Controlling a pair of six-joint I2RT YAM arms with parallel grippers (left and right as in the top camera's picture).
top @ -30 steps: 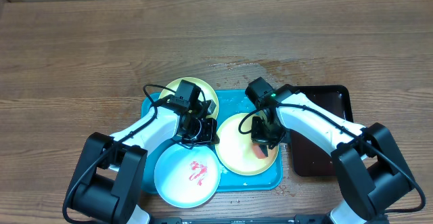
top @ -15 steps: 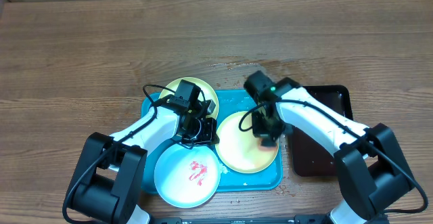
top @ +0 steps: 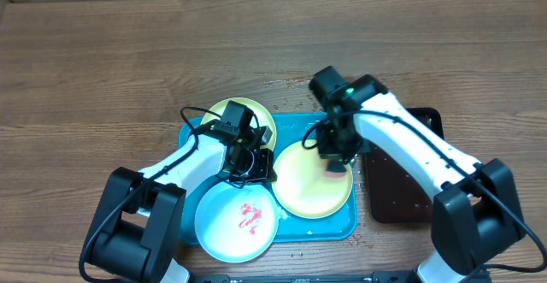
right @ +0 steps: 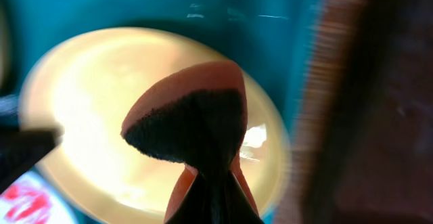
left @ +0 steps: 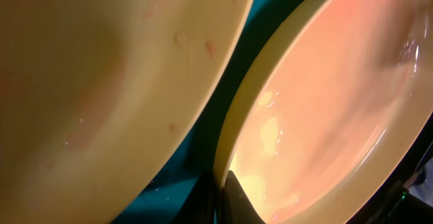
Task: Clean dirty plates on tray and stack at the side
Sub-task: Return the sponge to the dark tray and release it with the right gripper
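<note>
On the turquoise tray [top: 295, 129] lie three plates. The yellow-green plate [top: 308, 189] in the middle looks wet and glossy. My left gripper [top: 253, 167] is shut on its left rim, and the left wrist view shows the fingertips [left: 233, 197] pinching that rim [left: 226, 156]. My right gripper [top: 335, 160] is shut on an orange sponge [right: 193, 112] with a dark scrub face, held over the plate's upper right part [right: 88, 116]. A second yellow-green plate [top: 224, 114] sits at the back left. A pale blue plate [top: 231, 223] with a red smear sits front left.
A smaller dark brown tray [top: 402, 172] lies right of the turquoise tray, and the right arm reaches over it. Water drops glisten on the wood behind the tray [top: 299, 85]. Bare wooden table stretches to the left and back.
The right gripper has carried the sponge from the plate's lower right up toward its upper right edge. The left gripper and the plates have not moved.
</note>
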